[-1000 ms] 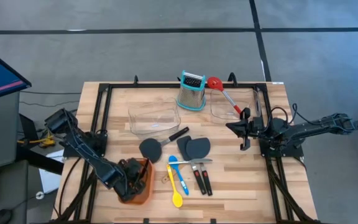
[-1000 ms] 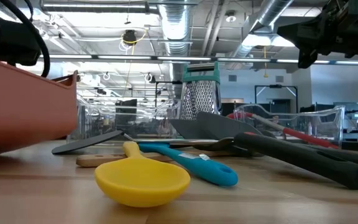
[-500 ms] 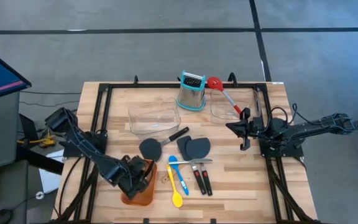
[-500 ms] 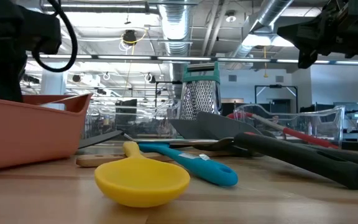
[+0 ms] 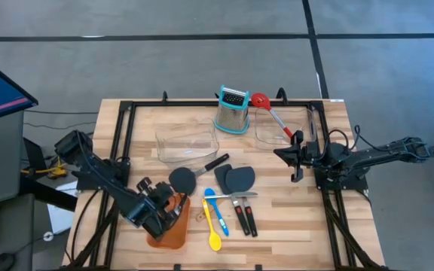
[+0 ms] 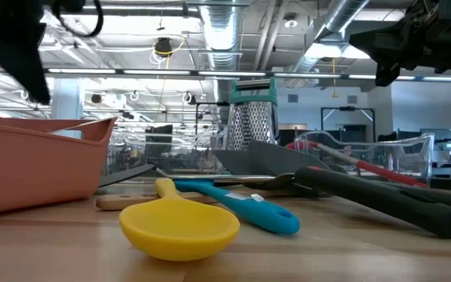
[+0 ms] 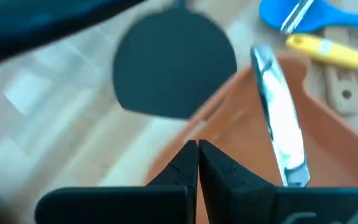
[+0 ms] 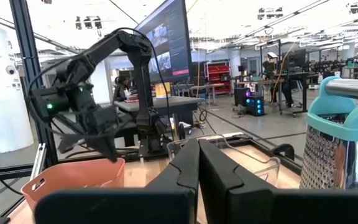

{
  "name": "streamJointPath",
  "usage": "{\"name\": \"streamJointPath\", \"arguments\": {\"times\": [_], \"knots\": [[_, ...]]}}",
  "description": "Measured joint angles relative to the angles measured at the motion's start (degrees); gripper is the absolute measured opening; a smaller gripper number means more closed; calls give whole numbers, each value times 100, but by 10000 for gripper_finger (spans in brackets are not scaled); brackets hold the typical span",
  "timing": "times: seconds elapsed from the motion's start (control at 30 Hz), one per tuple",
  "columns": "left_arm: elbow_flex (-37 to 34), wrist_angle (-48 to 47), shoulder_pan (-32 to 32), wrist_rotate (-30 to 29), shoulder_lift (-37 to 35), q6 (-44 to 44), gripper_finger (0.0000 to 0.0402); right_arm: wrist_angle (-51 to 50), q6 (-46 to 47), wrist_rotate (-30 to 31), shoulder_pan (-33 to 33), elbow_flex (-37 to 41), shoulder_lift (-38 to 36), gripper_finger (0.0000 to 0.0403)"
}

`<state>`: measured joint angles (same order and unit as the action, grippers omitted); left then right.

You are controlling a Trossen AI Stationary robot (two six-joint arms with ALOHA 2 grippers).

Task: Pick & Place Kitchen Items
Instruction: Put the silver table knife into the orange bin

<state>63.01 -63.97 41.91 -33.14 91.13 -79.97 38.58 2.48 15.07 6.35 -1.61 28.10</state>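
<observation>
Left gripper [image 5: 164,207] hangs over the orange rectangular tray [image 5: 173,235], fingers pressed together, nothing held. Steel tongs [image 7: 278,118] lie in that tray. At three o'clock from it lies the small yellow plastic spoon [image 5: 215,228]: light, stiff, probably slick, so best pinched mid-handle. Right gripper [image 5: 294,158] waits by the table's right edge, closed and empty.
</observation>
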Motion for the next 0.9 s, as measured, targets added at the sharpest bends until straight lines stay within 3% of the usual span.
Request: {"name": "streamJointPath", "arguments": {"times": [0.23,0.6,0.7,0.9], "knots": [[828,-668,0,-755,-2,596,0,-2,0,1,0,0,2,0],[1851,-632,63,-2218,-4,2604,0,-36,2,1,0,0,2,0],[1892,-633,167,-2712,-162,3216,0,-46,11,0,0,0,2,0],[1667,-592,232,-3006,-1018,3286,0,-56,12,0,0,0,2,0]]}}
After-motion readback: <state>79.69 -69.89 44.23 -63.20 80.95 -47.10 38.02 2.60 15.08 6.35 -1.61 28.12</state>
